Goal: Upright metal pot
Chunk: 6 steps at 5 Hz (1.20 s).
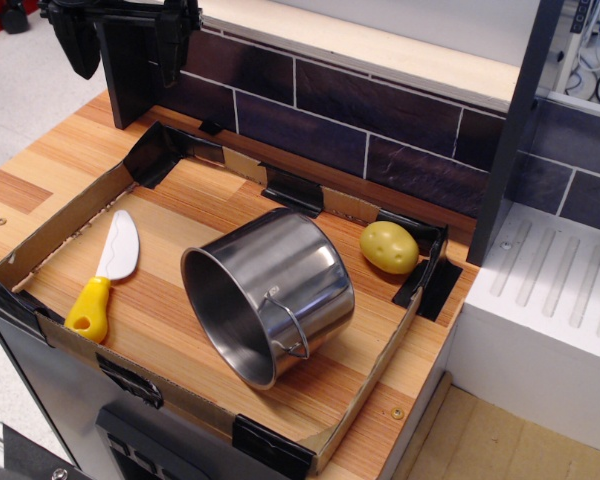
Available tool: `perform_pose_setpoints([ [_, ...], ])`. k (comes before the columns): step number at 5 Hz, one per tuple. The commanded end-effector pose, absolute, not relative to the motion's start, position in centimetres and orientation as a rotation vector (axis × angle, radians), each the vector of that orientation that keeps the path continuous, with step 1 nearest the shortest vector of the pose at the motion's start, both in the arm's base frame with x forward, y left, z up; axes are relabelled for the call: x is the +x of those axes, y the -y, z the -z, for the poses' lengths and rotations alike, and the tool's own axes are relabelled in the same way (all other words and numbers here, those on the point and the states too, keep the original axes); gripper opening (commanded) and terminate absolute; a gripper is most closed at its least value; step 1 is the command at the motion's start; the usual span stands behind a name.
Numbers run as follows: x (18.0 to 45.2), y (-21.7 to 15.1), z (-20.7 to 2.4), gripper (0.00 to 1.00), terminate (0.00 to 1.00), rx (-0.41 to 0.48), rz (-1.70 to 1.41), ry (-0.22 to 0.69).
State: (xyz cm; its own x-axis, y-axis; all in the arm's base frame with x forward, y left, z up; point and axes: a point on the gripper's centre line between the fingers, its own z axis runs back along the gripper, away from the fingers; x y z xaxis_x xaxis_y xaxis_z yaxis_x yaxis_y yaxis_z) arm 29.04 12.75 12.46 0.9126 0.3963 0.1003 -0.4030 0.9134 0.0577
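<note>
The metal pot [280, 290] is large, shiny and cylindrical. It lies on its side in the middle of the wooden counter, with its open mouth facing left and toward the front. One thin wire loop handle [288, 322] shows on its near side. My gripper [123, 38] is at the top left, high above the counter's back left corner and far from the pot. Its two dark fingers [78, 45] hang apart with nothing between them.
A low cardboard wall [65, 215] taped with black rims the work area. A toy knife [105, 275] with a yellow handle and white blade lies at the left. A yellow potato [388, 247] sits at the back right. A dark tiled backsplash [380, 130] runs behind, and a white sink unit [550, 300] stands to the right.
</note>
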Motion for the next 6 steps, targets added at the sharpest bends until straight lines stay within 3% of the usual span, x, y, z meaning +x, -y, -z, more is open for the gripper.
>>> perform_pose_setpoints([
  [1, 29.0, -12.8, -12.5, 1.00, 0.00, 0.078, -0.412, 0.087],
  [2, 28.7, -12.9, -12.3, 1.00, 0.00, 0.102, -0.525, 0.174],
  [3, 28.0, -12.1, -12.3, 1.00, 0.00, 0.036, -0.688, 0.247],
  [5, 23.8, -8.5, -13.9, 1.00, 0.00, -0.154, -0.763, 0.223],
  [6, 21.5, -6.5, -14.2, 1.00, 0.00, -0.180, -0.691, 0.178],
])
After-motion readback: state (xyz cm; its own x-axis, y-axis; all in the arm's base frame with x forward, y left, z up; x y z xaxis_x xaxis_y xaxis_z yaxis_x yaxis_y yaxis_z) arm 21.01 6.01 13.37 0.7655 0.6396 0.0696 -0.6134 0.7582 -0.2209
